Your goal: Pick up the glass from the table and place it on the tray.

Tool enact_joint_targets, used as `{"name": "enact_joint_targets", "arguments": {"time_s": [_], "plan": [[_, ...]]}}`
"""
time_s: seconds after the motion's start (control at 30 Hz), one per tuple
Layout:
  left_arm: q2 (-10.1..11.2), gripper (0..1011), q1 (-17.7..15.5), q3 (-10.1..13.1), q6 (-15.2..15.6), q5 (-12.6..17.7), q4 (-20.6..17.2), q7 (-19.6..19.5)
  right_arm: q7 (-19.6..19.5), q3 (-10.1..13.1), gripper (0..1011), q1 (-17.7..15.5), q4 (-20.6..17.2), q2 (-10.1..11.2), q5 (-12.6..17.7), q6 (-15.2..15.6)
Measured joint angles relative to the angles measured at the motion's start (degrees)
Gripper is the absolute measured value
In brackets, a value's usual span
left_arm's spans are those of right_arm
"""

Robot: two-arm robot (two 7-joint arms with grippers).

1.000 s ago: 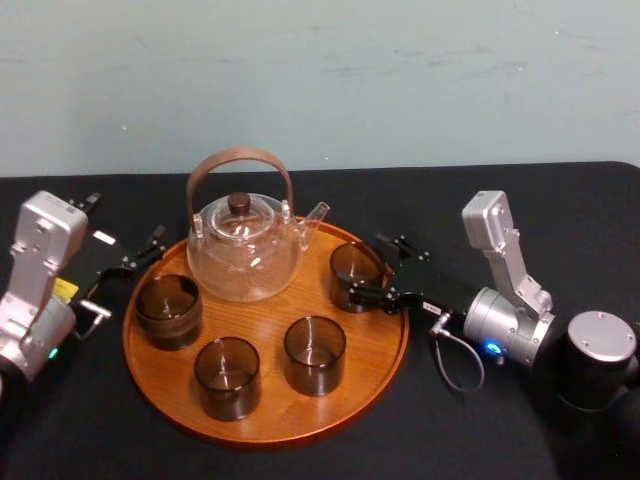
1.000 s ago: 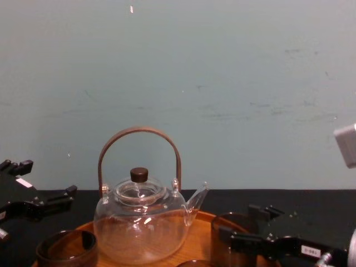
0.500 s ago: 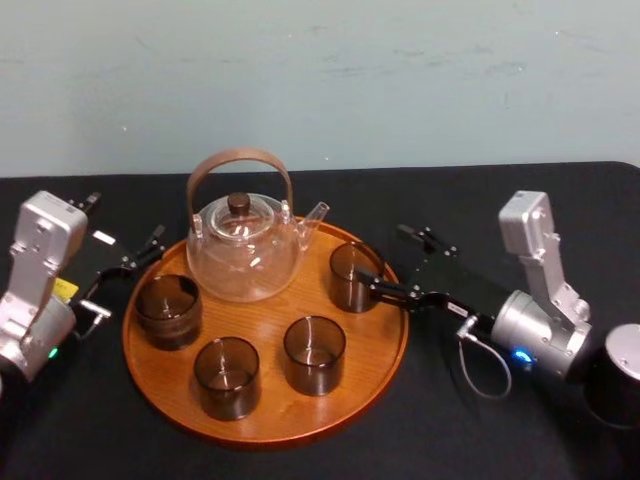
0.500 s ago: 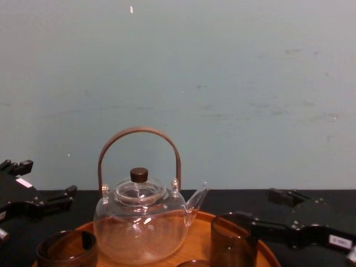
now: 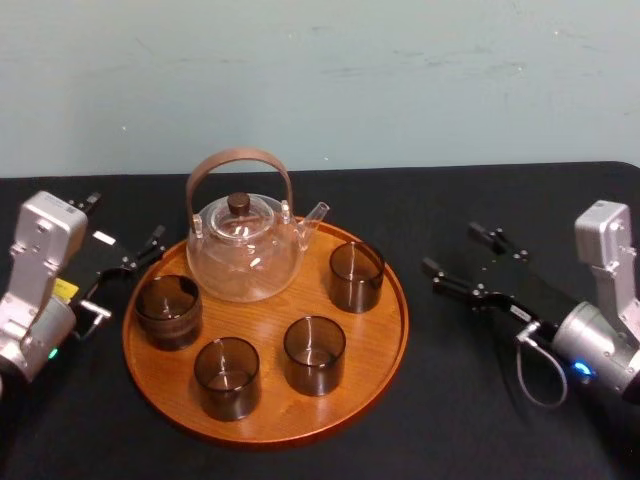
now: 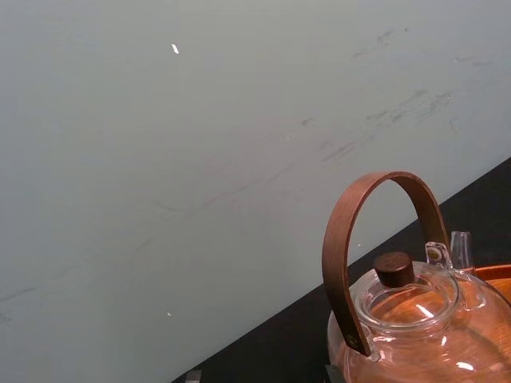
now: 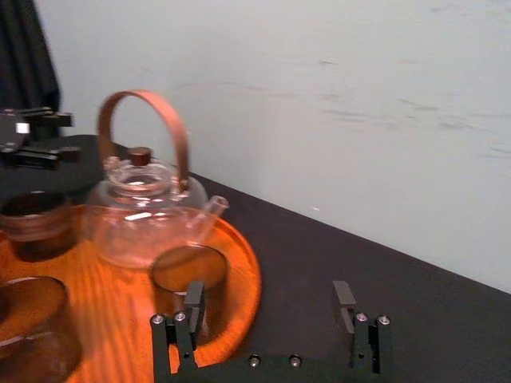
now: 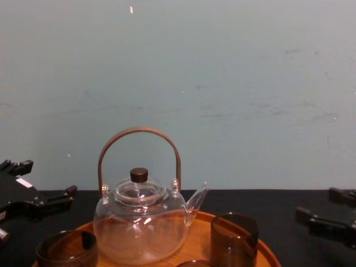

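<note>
The right pincer (image 5: 452, 250) is seen at the right of the head view, over the black tabletop (image 5: 450, 430). Its two fingers are spread wide with nothing between them and are aimed toward the frame's centre-left. Near the fingertips, but apart from them, lies the rim of the round wooden tray (image 5: 404, 322). Inside that rim the nearest glass (image 5: 356, 275) stands upright, right of the teapot (image 5: 245, 250). The glass is judged already placed, and nearer this arm. The left pincer (image 5: 128, 268), likewise spread, is parked at the tray's left edge.
</note>
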Motion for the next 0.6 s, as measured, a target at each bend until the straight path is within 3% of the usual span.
{"name": "enact_joint_targets", "arguments": {"time_s": [0.37,0.6], "plan": [[0.00,1001,0.00,0.00,0.00,0.00,0.00,0.00,-3.71,3.78,1002,-0.43,2.82,-0.70,-1.15,-0.71],[0.00,1001,0.00,0.00,0.00,0.00,0.00,0.00,-3.51,3.58,1002,-0.46,2.59,-0.57,-1.17,-0.71]]}}
